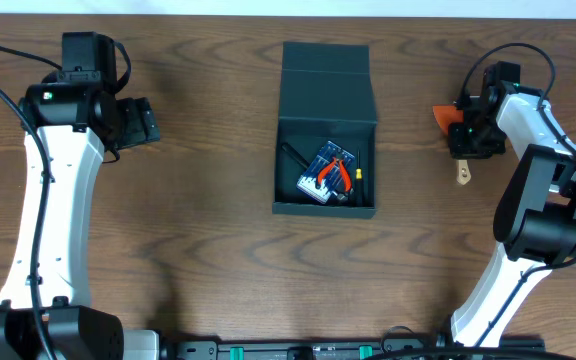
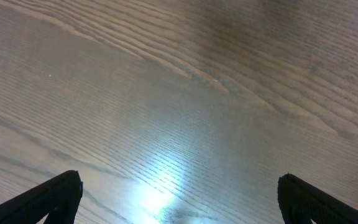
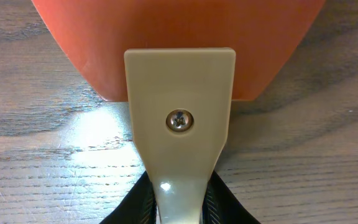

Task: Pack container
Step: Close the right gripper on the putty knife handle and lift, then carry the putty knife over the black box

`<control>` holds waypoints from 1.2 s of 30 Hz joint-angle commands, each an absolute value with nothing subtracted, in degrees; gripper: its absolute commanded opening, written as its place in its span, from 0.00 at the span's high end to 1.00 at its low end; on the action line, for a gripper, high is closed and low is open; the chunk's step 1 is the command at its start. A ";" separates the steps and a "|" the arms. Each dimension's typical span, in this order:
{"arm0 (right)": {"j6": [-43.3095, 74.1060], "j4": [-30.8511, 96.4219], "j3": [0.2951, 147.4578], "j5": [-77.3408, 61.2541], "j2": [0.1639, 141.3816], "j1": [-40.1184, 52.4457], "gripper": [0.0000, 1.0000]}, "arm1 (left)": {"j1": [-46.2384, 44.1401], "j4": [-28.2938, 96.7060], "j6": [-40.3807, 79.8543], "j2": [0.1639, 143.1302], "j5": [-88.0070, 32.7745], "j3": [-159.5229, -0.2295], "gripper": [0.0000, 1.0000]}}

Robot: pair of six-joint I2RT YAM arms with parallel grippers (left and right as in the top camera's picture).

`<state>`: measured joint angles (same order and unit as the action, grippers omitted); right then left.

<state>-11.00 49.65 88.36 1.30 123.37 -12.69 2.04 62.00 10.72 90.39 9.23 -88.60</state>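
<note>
The right gripper (image 3: 179, 208) clamps the beige handle of the one scraper (image 3: 179, 118), its orange blade toward the frame's top. The left gripper (image 2: 179, 199) hangs released over the table (image 2: 179, 93). The one container (image 1: 326, 90) sits upper centre, long axis vertical, lid open toward the top. Both arms reach up-frame.

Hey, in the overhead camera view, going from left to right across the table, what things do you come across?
Left gripper → container with tools inside → scraper, orange blade first, held by the right gripper.
</note>
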 commanded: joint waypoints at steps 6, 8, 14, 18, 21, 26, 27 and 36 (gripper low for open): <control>-11.18 52.60 91.98 1.63 126.32 -11.33 0.97 | 2.24 62.33 11.51 90.32 9.69 -89.01 0.01; -11.18 54.06 94.28 1.45 126.32 -11.07 0.99 | 2.24 62.33 11.51 90.32 9.69 -89.01 0.01; -11.18 59.68 103.24 1.43 126.32 -9.87 0.99 | 2.24 62.33 11.51 90.32 9.69 -89.01 0.01; -11.18 63.64 110.30 1.43 126.32 -8.54 0.99 | 2.24 62.33 11.51 90.32 9.69 -89.01 0.01; -11.20 66.46 115.79 1.43 126.30 -7.29 0.99 | 2.24 62.33 11.51 90.32 9.69 -89.01 0.01; -11.20 69.97 122.91 1.45 126.30 -5.30 0.99 | 2.24 62.33 11.51 90.32 9.69 -89.01 0.01; -11.20 70.54 123.85 1.45 126.28 -4.95 0.99 | 2.24 62.33 11.51 90.32 9.69 -89.01 0.01; -16.23 76.88 129.75 -2.74 126.23 -0.10 0.99 | 2.24 62.33 11.49 90.32 9.69 -89.01 0.01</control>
<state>-12.82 76.18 127.61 0.12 126.65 -2.24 2.04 62.00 10.72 90.39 9.23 -88.60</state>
